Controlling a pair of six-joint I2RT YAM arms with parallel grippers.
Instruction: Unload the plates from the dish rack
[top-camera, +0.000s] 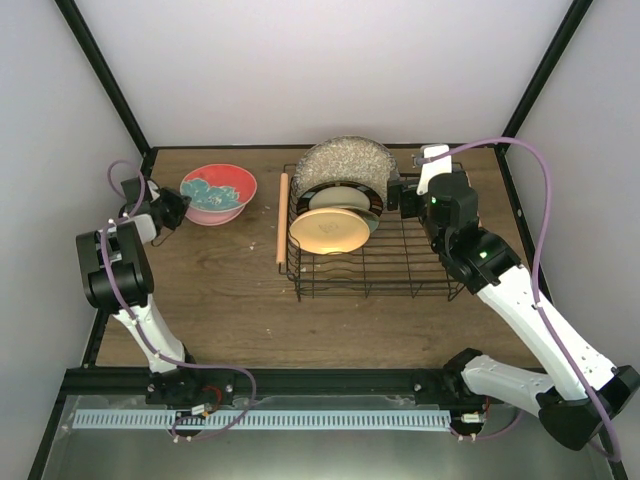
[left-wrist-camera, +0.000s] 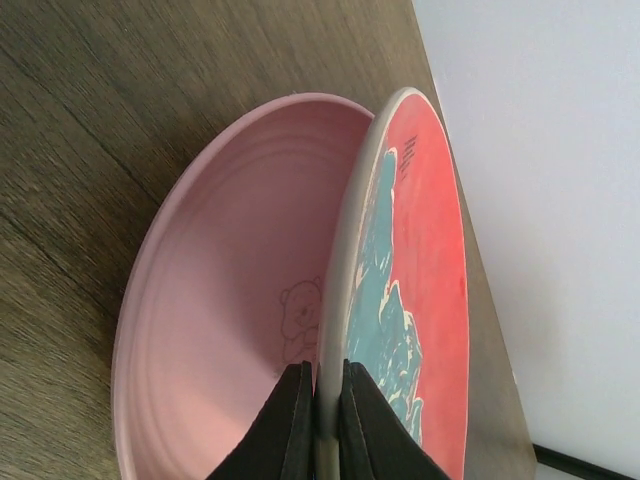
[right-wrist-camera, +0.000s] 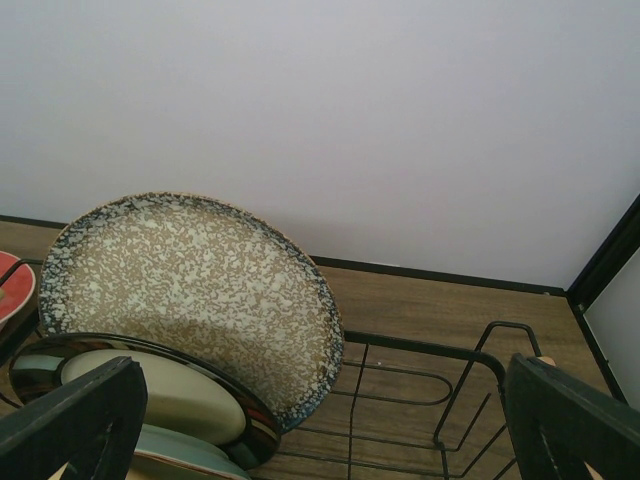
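Observation:
My left gripper (top-camera: 178, 208) (left-wrist-camera: 322, 375) is shut on the rim of the red plate with teal pattern (left-wrist-camera: 420, 270) (top-camera: 215, 188). That plate rests tilted in the pink plate (left-wrist-camera: 230, 300) (top-camera: 212, 216) on the table at the far left. The black dish rack (top-camera: 370, 272) holds the large speckled plate (top-camera: 345, 160) (right-wrist-camera: 190, 270), the cream plate with dark striped rim (top-camera: 345, 194) (right-wrist-camera: 150, 395), a pale green plate (right-wrist-camera: 180, 455) and the yellow-tan plate (top-camera: 328, 232). My right gripper (top-camera: 397, 196) (right-wrist-camera: 320, 380) is open over the rack's right side, beside the plates.
The rack's wooden rod handle (top-camera: 282, 216) lies along its left side. The wooden table (top-camera: 220, 290) is bounded by a black frame and white walls. The right arm's purple cable (top-camera: 545, 240) loops over the right edge.

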